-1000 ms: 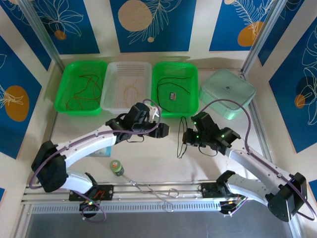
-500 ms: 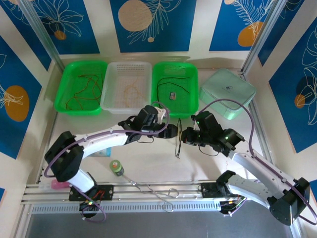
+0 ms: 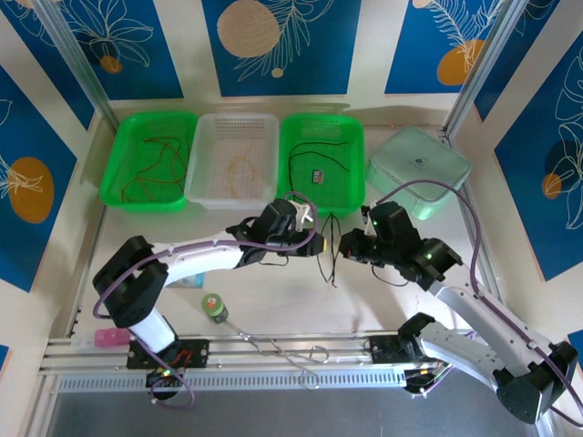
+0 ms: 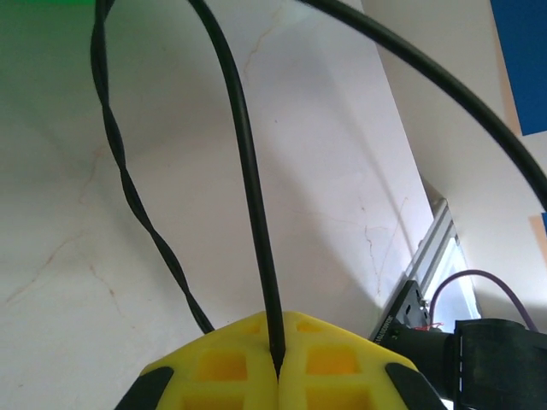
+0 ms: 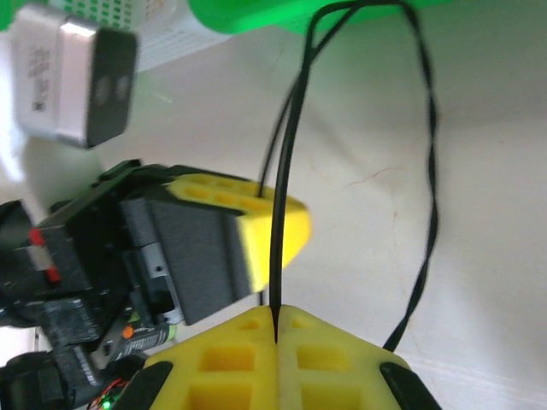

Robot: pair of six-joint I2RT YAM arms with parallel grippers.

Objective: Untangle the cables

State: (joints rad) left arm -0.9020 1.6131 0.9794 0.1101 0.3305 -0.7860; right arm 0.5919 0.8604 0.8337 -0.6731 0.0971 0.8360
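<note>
A black cable (image 3: 331,255) hangs in a loop between my two grippers above the table's middle, its twisted tail trailing down to the tabletop. My left gripper (image 3: 321,244) is shut on one strand (image 4: 254,213), which is pinched in the seam of its yellow fingertips (image 4: 278,374). A twisted black strand (image 4: 128,196) runs beside it. My right gripper (image 3: 345,244) is shut on another strand (image 5: 285,188) at its yellow tips (image 5: 276,336); the left gripper's finger (image 5: 265,218) is close behind. Red cables (image 3: 150,164), a yellow-tan cable (image 3: 239,167) and another black cable (image 3: 319,155) lie in the trays.
Three trays line the back: green (image 3: 114,182), white (image 3: 202,187), green (image 3: 290,196). A mint lidded box (image 3: 417,170) stands at back right. A small green roll (image 3: 215,308) and a bent silver wire (image 3: 282,349) lie near the front rail.
My left gripper has moved right, up to the right gripper, and has shut on the black cable. The right gripper stayed shut on the cable and shifted slightly.
</note>
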